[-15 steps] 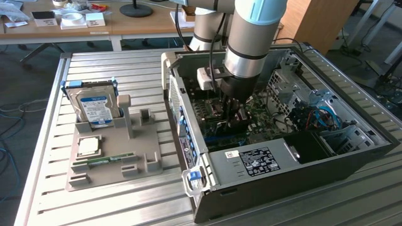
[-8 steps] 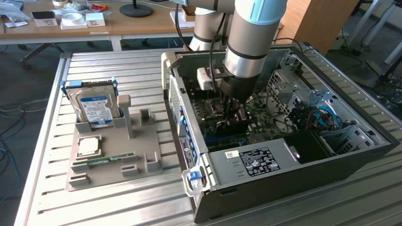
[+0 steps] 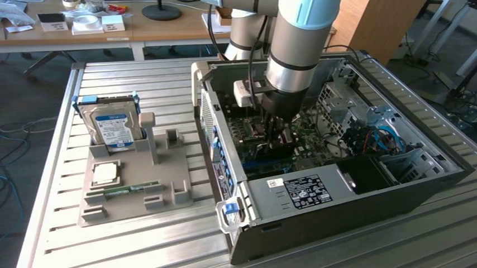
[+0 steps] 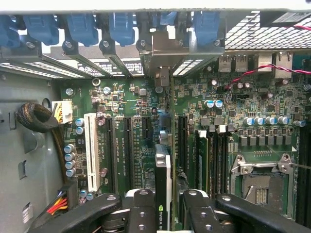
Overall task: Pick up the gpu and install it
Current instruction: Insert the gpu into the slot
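While the hard drive [image 3: 111, 125] stands in the gray holder [image 3: 134, 187] on the exterior view's left, the arm [image 3: 298, 39] reaches down into the open computer case [image 3: 417, 184] on the right. The claw [image 4: 170, 206] is partly closed, its two black fingers [image 4: 141, 208] pinching the gpu [image 4: 163, 182]. The gpu stands on edge over the green board [image 4: 136, 102], between the long slots.

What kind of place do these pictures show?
Most likely a robotics lab or test workshop. An open computer case lies on a slatted metal table, a grey fixture holds a hard drive, and wooden desks with boxes stand behind.
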